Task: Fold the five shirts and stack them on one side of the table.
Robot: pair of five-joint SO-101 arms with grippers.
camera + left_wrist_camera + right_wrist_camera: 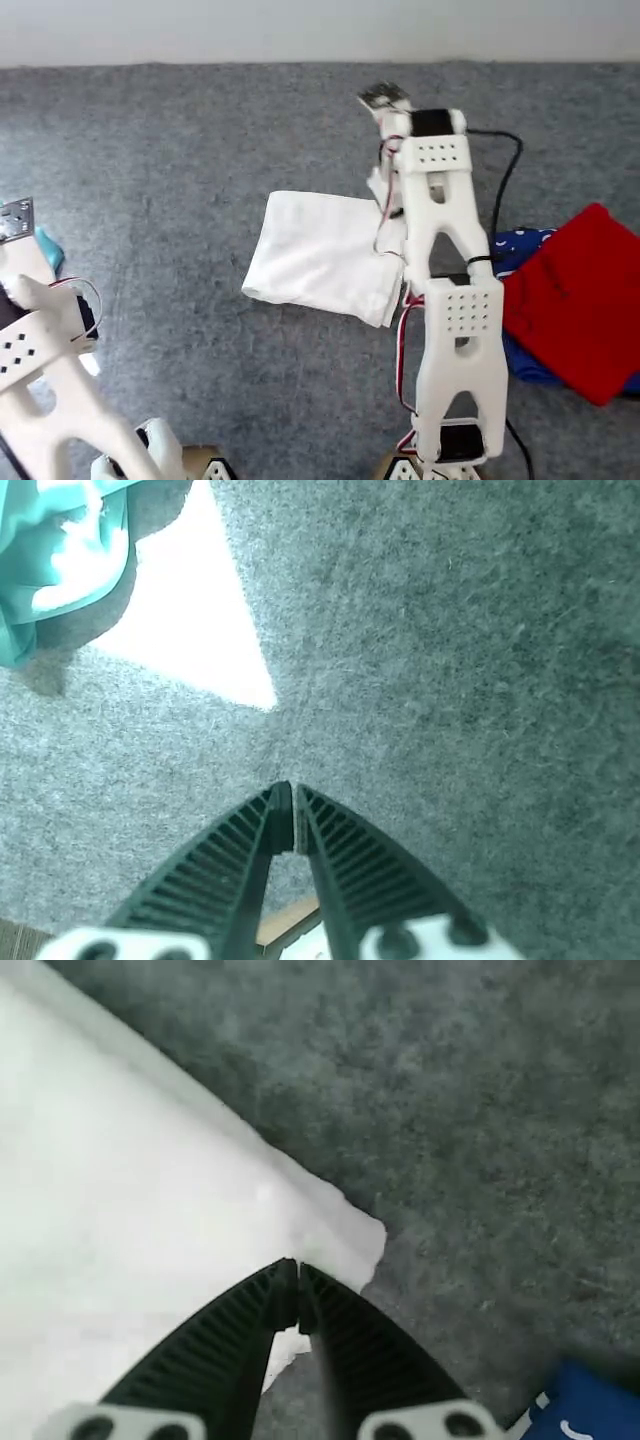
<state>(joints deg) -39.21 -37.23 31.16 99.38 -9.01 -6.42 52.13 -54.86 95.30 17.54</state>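
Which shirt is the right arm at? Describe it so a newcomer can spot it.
On the grey table, look to the middle, where the right arm stretches out. The white shirt lies there folded into a rough rectangle, the right gripper at its corner. Its neighbours are coloured: a red shirt on a blue shirt to the right, a teal shirt far left.
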